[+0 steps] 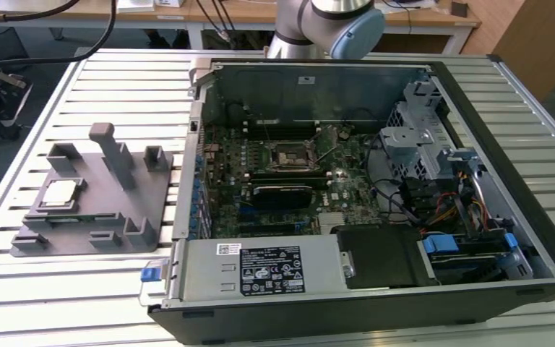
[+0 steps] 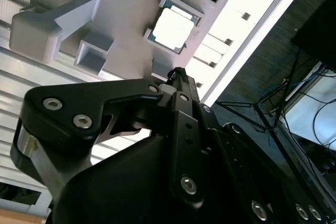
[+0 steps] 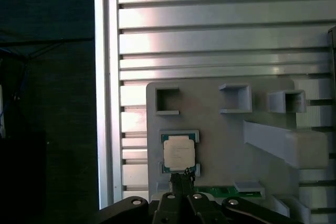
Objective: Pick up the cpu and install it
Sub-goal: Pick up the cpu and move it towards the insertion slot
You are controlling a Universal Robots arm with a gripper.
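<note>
The cpu [image 3: 179,153] is found seated in a recess of the holder [image 3: 210,129] near the tabletop [image 3: 210,35] edge, with the claw [image 3: 181,178] clenched and empty above it; if the claw is lowered unopened or off-centre, the cpu could be struck, scratched or tipped against the recess rim.

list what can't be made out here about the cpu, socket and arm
- cpu: part of one edge hidden behind the gripper in the first wrist view.
- socket: too small in the exterior view to tell its latch state.
- arm: cut off by the exterior view's top edge.
</note>
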